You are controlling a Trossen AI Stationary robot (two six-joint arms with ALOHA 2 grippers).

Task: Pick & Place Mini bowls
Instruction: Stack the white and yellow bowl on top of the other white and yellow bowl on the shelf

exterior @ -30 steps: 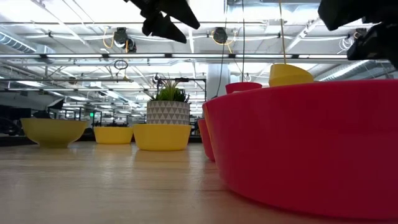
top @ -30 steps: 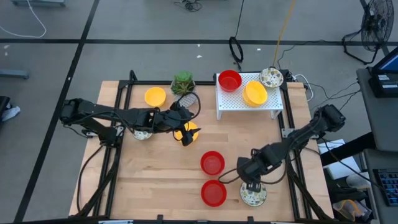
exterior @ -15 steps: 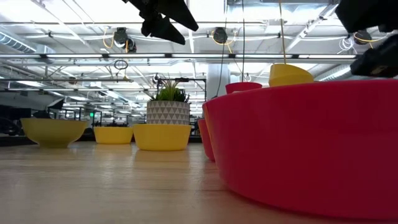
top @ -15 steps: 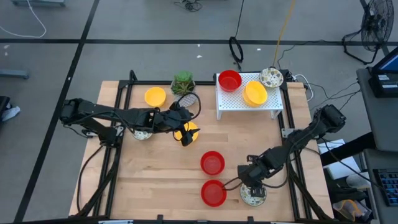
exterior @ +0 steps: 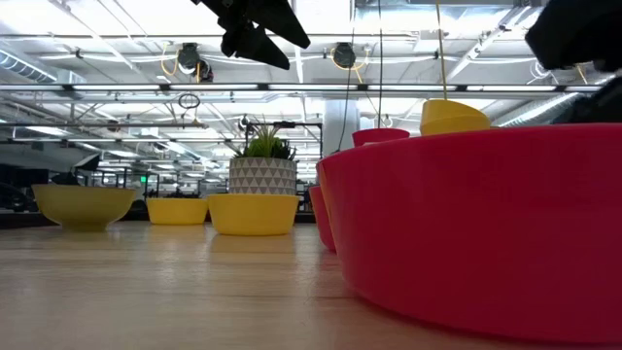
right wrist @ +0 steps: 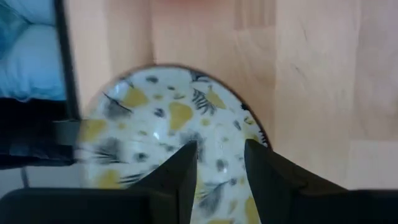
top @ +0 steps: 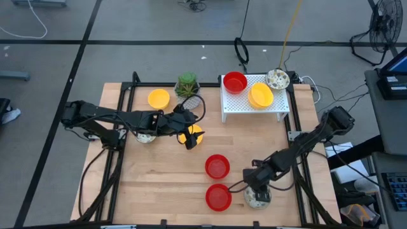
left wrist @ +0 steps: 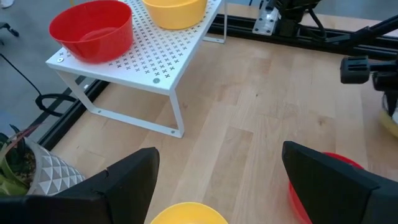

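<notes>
Mini bowls are partly sorted: a glossy red bowl [top: 234, 81], a yellow one [top: 261, 95] and a speckled cream one [top: 277, 79] sit on the white perforated rack [top: 236, 104] at the counter's far edge. Six others show scattered on the wooden counter [top: 159, 184]. The right claw [top: 257, 193], slightly parted, hangs directly over the speckled bowl [right wrist: 180, 134] near the front right corner, not grasping. The left claw [top: 188, 137] hovers released above a yellow bowl [left wrist: 188, 213] mid-counter.

Nine mini bowls [top: 217, 166]: six upright on table, three on rack
</notes>
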